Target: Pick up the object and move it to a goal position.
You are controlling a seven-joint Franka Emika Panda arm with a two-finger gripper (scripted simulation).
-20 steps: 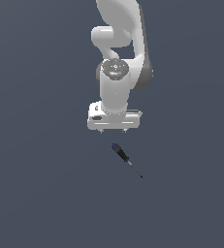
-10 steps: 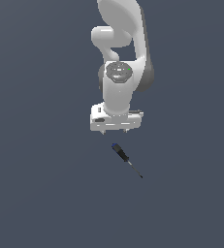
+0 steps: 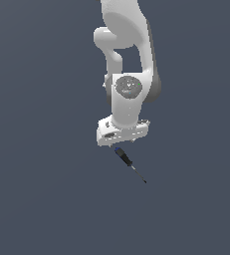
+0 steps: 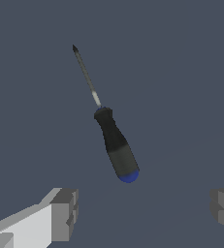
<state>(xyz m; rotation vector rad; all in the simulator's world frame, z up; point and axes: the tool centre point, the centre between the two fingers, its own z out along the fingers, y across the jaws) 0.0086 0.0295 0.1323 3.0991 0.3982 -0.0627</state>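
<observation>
Lying flat on the plain dark grey-blue floor, the slim screwdriver with a black handle, blue end cap and thin dark shaft is on its own and free of any grip. In the exterior view it runs on a diagonal: the blue cap sits at about 11 o'clock from the tool's middle, tucked just under the lower edge of the robot's hand, and the pointed tip reaches out toward 5 o'clock.

The white, rounded Franka arm comes down from the top of that view, ending in a pale boxy hand. The gripper sits just above the cap end of the screwdriver; the fingers themselves are hard to make out from this side.

The wrist view is clearer. Two grey, blocky fingertips stand far apart, one at either side of the picture, with bare floor between them, so the jaws are spread wide and hold nothing. The screwdriver lies beyond the gap between them, blue cap nearest the fingers, handle widening toward that cap, and the shaft tapering away to a dark point. No fingertip touches the tool; a strip of floor separates the cap from both.
</observation>
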